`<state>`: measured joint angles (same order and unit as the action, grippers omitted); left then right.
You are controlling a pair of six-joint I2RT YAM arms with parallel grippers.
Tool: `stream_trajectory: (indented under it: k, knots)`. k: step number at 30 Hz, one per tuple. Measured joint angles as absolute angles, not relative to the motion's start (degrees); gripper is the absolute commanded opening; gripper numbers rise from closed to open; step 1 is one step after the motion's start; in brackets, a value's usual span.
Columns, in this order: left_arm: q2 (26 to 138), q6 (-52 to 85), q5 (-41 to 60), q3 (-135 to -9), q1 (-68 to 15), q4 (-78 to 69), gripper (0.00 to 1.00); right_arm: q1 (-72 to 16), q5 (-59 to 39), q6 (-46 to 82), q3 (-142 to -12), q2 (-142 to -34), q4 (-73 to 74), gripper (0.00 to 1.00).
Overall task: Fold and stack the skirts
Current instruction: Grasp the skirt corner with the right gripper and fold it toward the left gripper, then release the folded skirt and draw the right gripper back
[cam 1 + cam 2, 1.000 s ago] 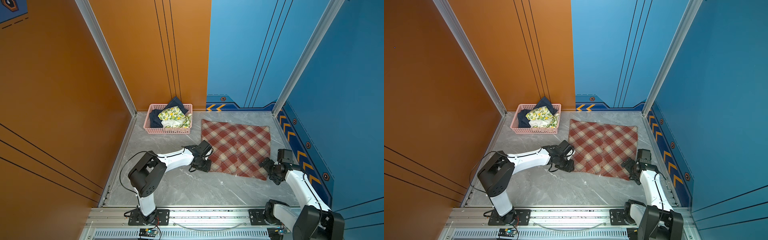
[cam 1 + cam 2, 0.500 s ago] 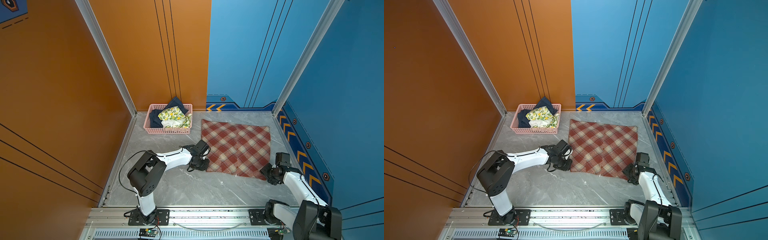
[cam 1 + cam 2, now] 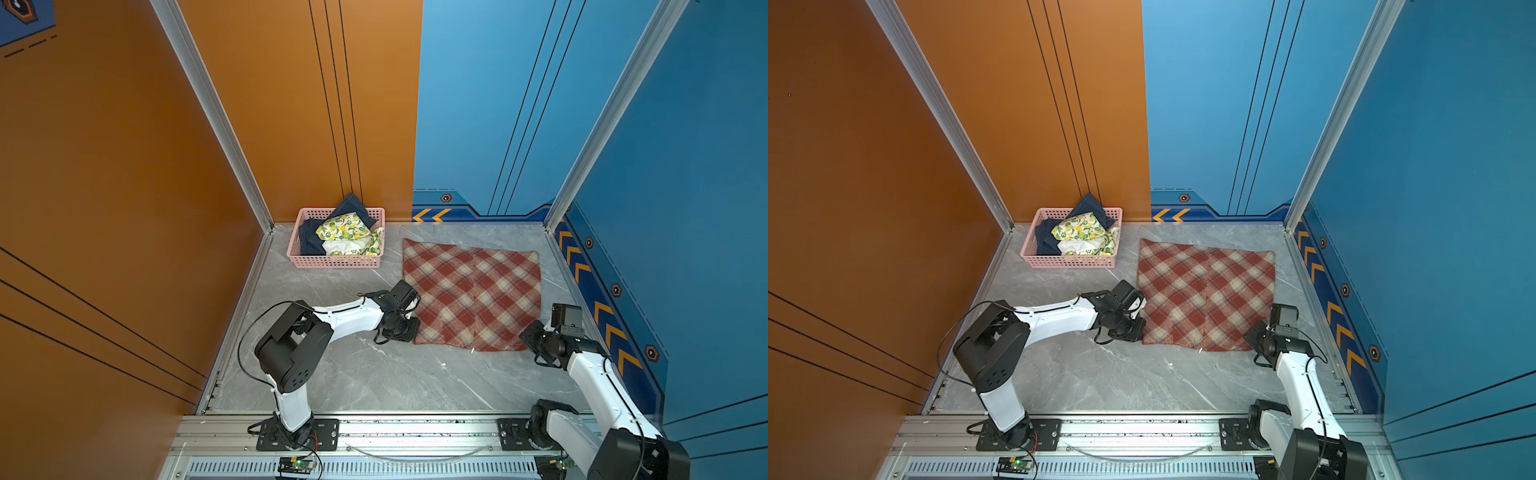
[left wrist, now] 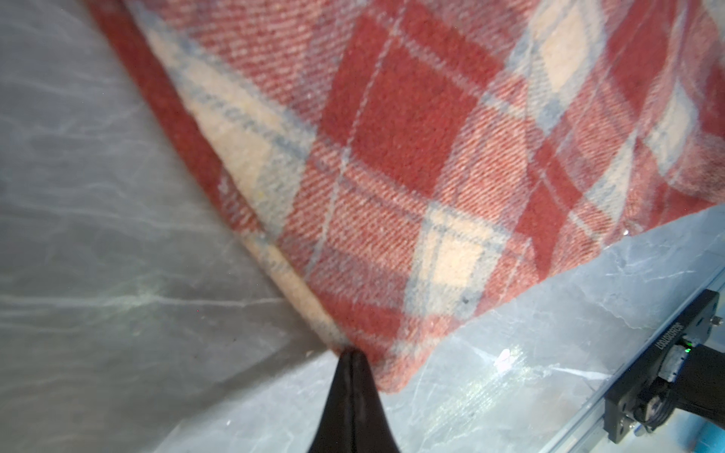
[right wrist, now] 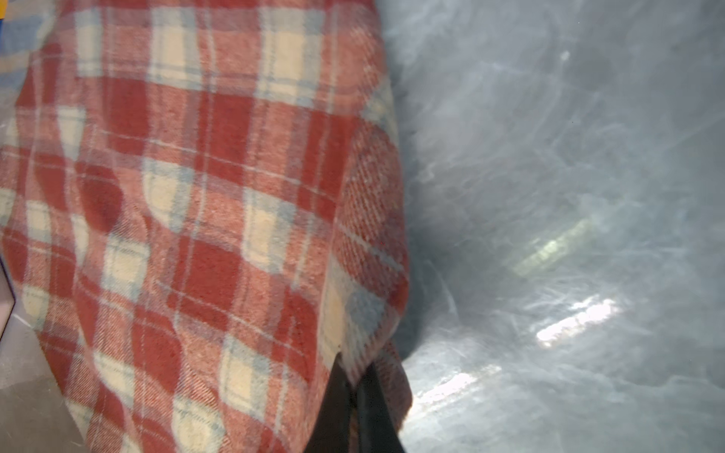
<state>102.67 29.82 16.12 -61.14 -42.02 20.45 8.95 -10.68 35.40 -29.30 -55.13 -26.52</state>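
The rust-red and cream plaid skirt (image 3: pixel 473 291) (image 3: pixel 1208 291) lies spread flat on the grey marble table. My left gripper (image 3: pixel 409 332) (image 3: pixel 1140 332) sits at its near left corner. In the left wrist view the gripper (image 4: pixel 351 353) is shut, its tips pinching the hem of the plaid cloth (image 4: pixel 412 157). My right gripper (image 3: pixel 528 332) (image 3: pixel 1252 334) is at the near right corner, shut (image 5: pixel 355 376) on a pinch of the plaid edge (image 5: pixel 196 215). The lemon-print skirt (image 3: pixel 345 235) and the dark blue denim skirt (image 3: pixel 309 241) lie bunched in the basket.
The pink perforated basket (image 3: pixel 332 262) stands at the back left against the orange wall. Blue walls close the right half of the back and the right side. A metal rail (image 3: pixel 395 428) carrying both arm bases runs along the front edge. Bare marble (image 3: pixel 374 374) lies in front of the plaid skirt.
Both grippers have gone from open to shut on the plaid skirt's near corners. The right gripper slid in to the corner; the left shifted slightly along the edge.
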Motion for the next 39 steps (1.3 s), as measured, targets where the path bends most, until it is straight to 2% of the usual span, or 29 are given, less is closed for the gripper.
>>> stream_trajectory:
  k: [2, 6, 11, 13, 15, 17, 19, 22, 27, 32, 36, 39]
  knots:
    - [102.7, 30.5, 16.9, -60.7, -41.6, 19.8, 0.0, 4.4, -9.4, 35.2, -31.9, -55.0, -26.4, 0.0]
    - [102.7, 31.6, 18.0, -59.8, -40.9, 17.9, 0.0, -10.3, -5.8, 35.7, -39.1, -56.9, -24.5, 0.0]
    - [102.5, 32.9, 18.7, -57.7, -40.4, 16.1, 0.0, -31.1, -3.7, 38.7, -48.1, -67.6, -15.6, 0.0]
    - [102.1, 33.3, 18.7, -57.1, -40.3, 15.8, 0.0, -36.9, -4.3, 39.9, -50.6, -72.1, -12.6, 0.27]
    - [101.4, 33.5, 18.7, -56.6, -40.1, 15.7, 0.0, -39.8, -5.1, 40.9, -52.2, -74.9, -10.9, 0.49]
    - [100.6, 33.9, 18.7, -56.0, -40.1, 15.6, 0.0, -40.0, -5.1, 41.8, -52.3, -75.2, -10.6, 0.7]
    - [99.7, 34.0, 18.7, -55.5, -40.1, 15.4, 0.0, -38.2, -5.0, 42.7, -51.9, -74.2, -10.6, 0.83]
    - [98.7, 34.0, 18.7, -55.1, -40.1, 15.2, 0.0, -32.8, -4.3, 44.1, -49.5, -69.4, -11.0, 0.94]
    - [98.7, 33.9, 19.1, -55.3, -41.5, 14.8, 0.0, -20.7, -2.6, 44.9, -47.4, -58.5, -16.1, 0.97]
    - [102.9, 31.7, 21.6, -61.1, -47.7, 15.3, 0.0, -9.1, -3.2, 44.3, -47.5, -55.0, -21.0, 1.0]
    - [108.4, 26.9, 24.7, -70.1, -55.0, 17.1, 0.22, -4.7, -3.9, 41.7, -49.8, -56.8, -25.8, 1.0]
    - [107.6, 24.6, 27.0, -71.0, -57.9, 18.1, 0.31, -5.0, -4.3, 39.8, -51.1, -57.6, -27.2, 1.0]
